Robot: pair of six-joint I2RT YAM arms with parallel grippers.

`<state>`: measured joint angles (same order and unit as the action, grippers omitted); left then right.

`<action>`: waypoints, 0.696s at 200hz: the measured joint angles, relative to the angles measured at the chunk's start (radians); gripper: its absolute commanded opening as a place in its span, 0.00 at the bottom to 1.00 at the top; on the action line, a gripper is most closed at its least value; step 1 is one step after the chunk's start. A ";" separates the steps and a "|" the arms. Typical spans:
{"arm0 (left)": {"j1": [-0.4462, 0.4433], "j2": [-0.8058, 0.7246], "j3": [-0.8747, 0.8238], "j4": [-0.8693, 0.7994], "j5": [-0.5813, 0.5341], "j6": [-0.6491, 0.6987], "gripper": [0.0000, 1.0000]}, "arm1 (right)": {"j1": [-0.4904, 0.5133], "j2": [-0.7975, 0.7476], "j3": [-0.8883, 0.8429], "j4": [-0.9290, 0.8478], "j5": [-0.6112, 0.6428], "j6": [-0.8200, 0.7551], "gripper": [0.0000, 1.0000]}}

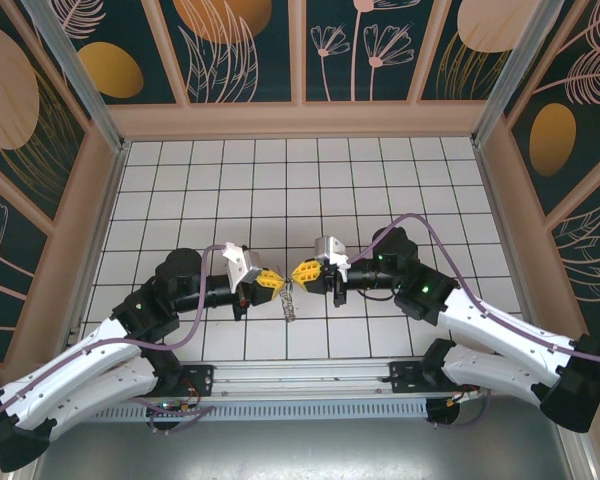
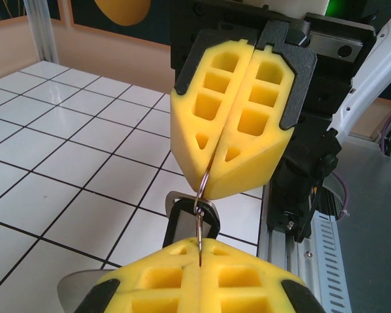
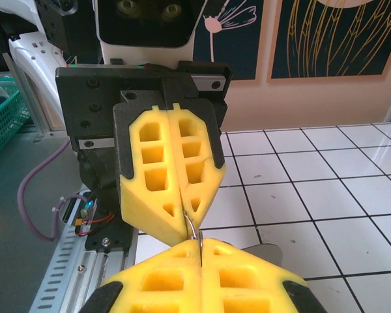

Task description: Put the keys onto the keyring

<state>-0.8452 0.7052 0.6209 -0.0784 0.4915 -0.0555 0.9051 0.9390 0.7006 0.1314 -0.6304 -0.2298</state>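
My left gripper [image 1: 277, 282] and right gripper [image 1: 300, 272] meet tip to tip above the tiled floor, both shut. A thin wire loop, the keyring [image 2: 204, 188], runs between them. Its curved end is pinched in the right gripper [image 2: 208, 190]. Its straight edge-on stretch is pinched in the left gripper [image 2: 201, 251]. The keys [image 2: 182, 225], a black oval loop with pale metal behind it, hang from the keyring just under the tips and dangle below the grippers [image 1: 289, 303]. In the right wrist view the keyring [image 3: 194, 228] bridges my right gripper [image 3: 201, 248] and the left gripper [image 3: 186, 225].
The white tiled floor [image 1: 300, 190] stretches behind the grippers to the wooden walls [image 1: 300, 118]. A metal rail [image 1: 300, 378] with both arm bases runs along the near edge. A green basket [image 3: 3, 124] stands off the floor in the right wrist view.
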 measured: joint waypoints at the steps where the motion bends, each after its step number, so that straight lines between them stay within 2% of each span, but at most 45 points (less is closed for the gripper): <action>1: 0.000 0.000 0.000 0.000 0.000 0.000 0.00 | 0.000 0.000 0.000 0.000 0.000 0.000 0.00; 139: 0.000 0.002 0.002 -0.005 0.030 0.012 0.00 | -0.010 0.006 0.000 -0.029 -0.035 -0.002 0.00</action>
<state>-0.8452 0.7074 0.6231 -0.0834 0.5217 -0.0437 0.8955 0.9451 0.7006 0.1028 -0.6651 -0.2314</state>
